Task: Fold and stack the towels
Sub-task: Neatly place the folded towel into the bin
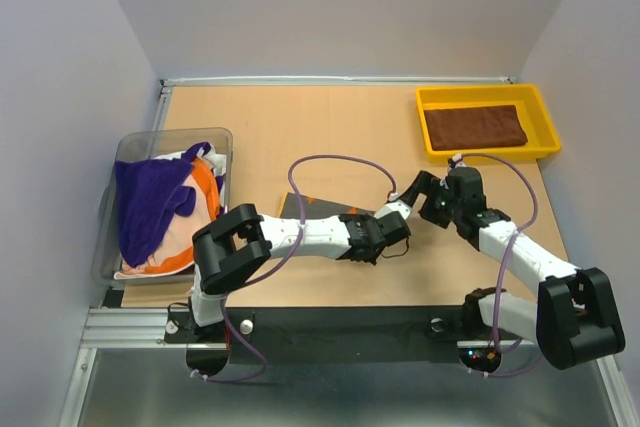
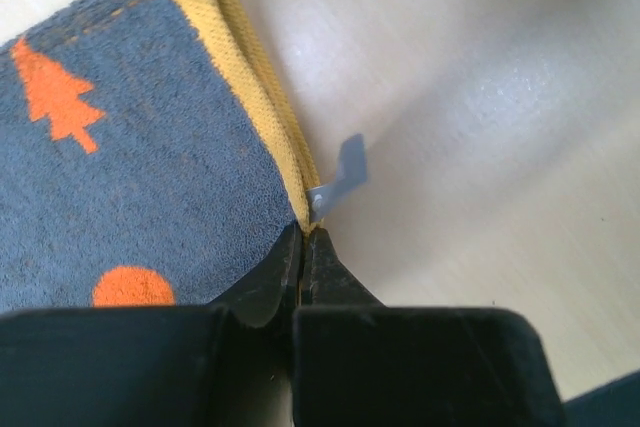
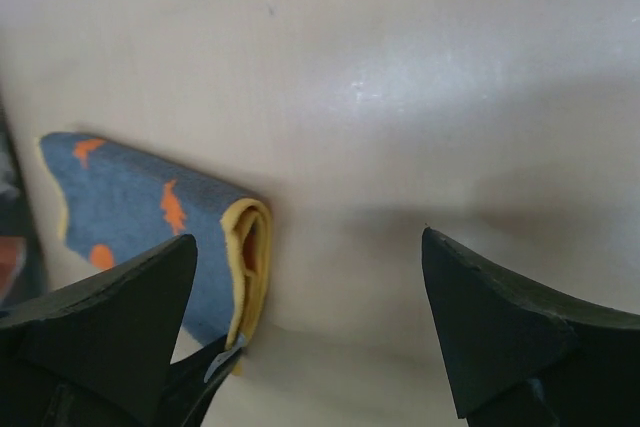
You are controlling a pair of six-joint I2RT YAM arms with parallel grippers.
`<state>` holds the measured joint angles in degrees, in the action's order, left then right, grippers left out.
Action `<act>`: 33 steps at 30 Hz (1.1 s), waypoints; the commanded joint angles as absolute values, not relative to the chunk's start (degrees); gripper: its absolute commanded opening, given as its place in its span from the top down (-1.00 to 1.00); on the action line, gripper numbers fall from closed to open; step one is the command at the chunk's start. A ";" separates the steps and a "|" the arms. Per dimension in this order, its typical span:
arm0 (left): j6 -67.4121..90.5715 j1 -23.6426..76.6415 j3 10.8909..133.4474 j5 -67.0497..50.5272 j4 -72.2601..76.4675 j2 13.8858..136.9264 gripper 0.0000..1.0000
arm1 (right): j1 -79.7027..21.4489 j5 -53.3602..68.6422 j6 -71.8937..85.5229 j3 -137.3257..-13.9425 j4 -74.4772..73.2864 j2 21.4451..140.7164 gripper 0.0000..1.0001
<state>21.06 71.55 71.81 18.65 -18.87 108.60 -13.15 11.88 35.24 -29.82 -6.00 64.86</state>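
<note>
Grey towel (image 2: 140, 177) with orange trees and dots, yellow-edged, lying folded on the table (image 1: 350, 127) mid-workspace, mostly hidden under the left arm in the top view. Left gripper (image 2: 302, 247) pinched tight on the yellow hem at the corner, jaws fully together with the cloth edge and a small label caught right at the tips. Right gripper (image 3: 310, 277) spread wide and holding nothing, hovering just beside the folded yellow edge, grey towel showing at its left finger. Soft terry by the look of it: light, limp, bound to sag and drape once lifted, not slippery, nothing fragile about it. Doubled hem looking like the firmest place to hold; a second pinch on another corner of the same edge probably needed to keep the fold square. Brown towel (image 1: 475, 127) already lying flat and folded in the yellow tray (image 1: 432, 147) at far right. Purple towel (image 1: 150, 202) and orange towel (image 1: 205, 187) heaped with something white in the clear bin (image 1: 225, 137) at left, well apart from both grippers, not yet folded.
</note>
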 commanded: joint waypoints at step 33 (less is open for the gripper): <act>25.58 67.32 77.08 16.52 -9.93 106.78 1.00 | -19.86 32.70 61.09 -20.12 39.20 92.11 -0.44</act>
<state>24.64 67.75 73.82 16.32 -12.40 106.08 -18.81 32.84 63.18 -18.59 40.69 89.56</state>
